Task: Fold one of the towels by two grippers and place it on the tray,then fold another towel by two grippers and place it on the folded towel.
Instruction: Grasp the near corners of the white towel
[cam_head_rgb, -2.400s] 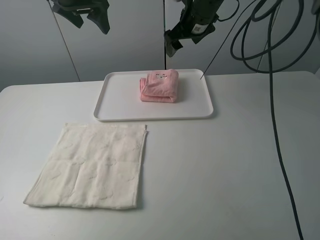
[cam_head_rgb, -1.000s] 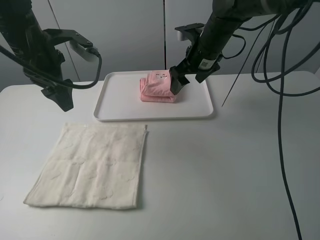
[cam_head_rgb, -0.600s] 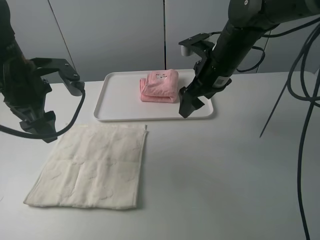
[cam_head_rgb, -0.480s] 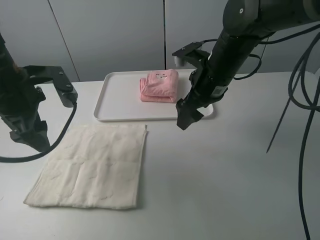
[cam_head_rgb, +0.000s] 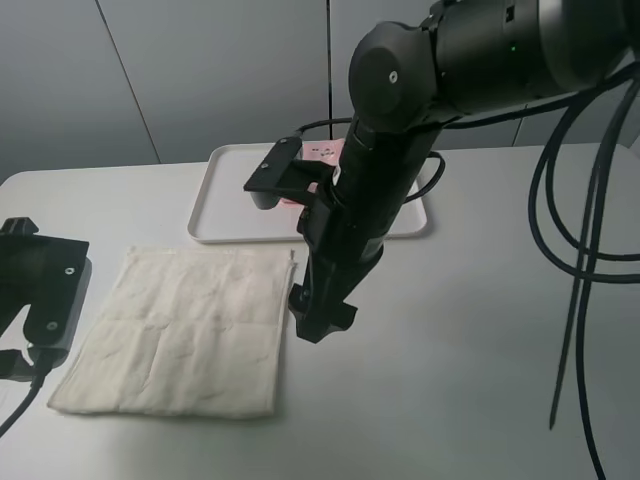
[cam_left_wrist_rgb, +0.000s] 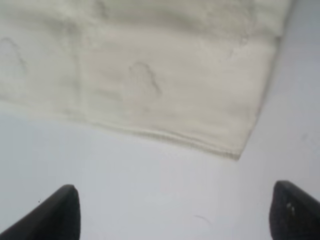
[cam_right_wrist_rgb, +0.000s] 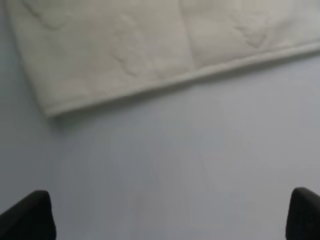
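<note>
Cream-white towel (cam_head_rgb: 185, 330) lying flat, right pincer (cam_head_rgb: 318, 322) just beside its edge

Cream-white towel (cam_head_rgb: 185, 330) with a faint embossed pattern and soft crease lines crossing it, on a pale grey-white table (cam_head_rgb: 480, 330). Behind the cream-white towel, a plain white tray (cam_head_rgb: 225, 200) carries a pale pink towel (cam_head_rgb: 325, 155), only slivers of pink showing past a glossy black arm (cam_head_rgb: 400, 90). The left tool (cam_left_wrist_rgb: 175, 212) and right tool (cam_right_wrist_rgb: 170, 215) are black, as are the looping cables (cam_head_rgb: 590, 200). Wall panels (cam_head_rgb: 200, 70) are flat grey.
</note>
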